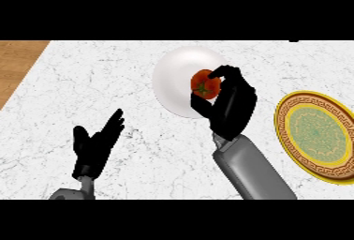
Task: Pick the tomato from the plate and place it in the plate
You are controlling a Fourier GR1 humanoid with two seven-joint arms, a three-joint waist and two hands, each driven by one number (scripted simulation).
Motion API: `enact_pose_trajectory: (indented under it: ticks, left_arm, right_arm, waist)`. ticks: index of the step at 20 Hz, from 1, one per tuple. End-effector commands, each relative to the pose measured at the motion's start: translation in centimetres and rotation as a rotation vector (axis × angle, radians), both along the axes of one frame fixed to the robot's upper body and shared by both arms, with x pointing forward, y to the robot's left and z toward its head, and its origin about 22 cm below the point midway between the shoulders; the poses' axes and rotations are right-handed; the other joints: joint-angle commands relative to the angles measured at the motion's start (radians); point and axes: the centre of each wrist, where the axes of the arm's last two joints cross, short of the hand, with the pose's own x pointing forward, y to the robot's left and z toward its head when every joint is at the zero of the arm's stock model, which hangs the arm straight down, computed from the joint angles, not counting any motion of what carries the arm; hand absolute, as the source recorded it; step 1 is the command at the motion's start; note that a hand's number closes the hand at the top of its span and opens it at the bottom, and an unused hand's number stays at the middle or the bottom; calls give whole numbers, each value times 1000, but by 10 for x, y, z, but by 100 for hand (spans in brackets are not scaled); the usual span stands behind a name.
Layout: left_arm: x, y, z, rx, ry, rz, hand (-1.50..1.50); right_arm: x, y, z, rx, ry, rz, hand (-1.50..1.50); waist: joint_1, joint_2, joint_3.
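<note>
Two plates sit on the white marbled tabletop (pixel 104 79): a plain white plate (pixel 173 70) at the far middle and a gold-rimmed patterned plate (pixel 314 133) at the right. The right robot hand (pixel 232 105) has its fingers and thumb curled round the red tomato (pixel 204 86), which is over the white plate's right part. The left robot hand (pixel 95 145) rests open at the near left, fingers up, holding nothing.

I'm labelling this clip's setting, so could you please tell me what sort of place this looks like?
Probably a kitchen: a white marble-look counter, two plates, and a tomato in the right hand.
</note>
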Motion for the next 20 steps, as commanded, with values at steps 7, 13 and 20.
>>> enact_pose_trajectory:
  ticks: [7, 13, 20]
  left_arm:
    - [-3, 3, -9, 6, 10, 26, 0]
    - [0, 8, -9, -11, 29, 26, 0]
    - [0, 2, -4, -2, 9, 19, 0]
  right_arm:
    - [51, 8, -6, 79, -43, -189, 150]
    - [81, -7, -13, 74, -64, -217, 150]
    - [94, -27, -47, 127, 354, -309, -150]
  waist:
    - [-21, 11, -1]
    - [-45, 11, -1]
    - [-8, 26, 1]
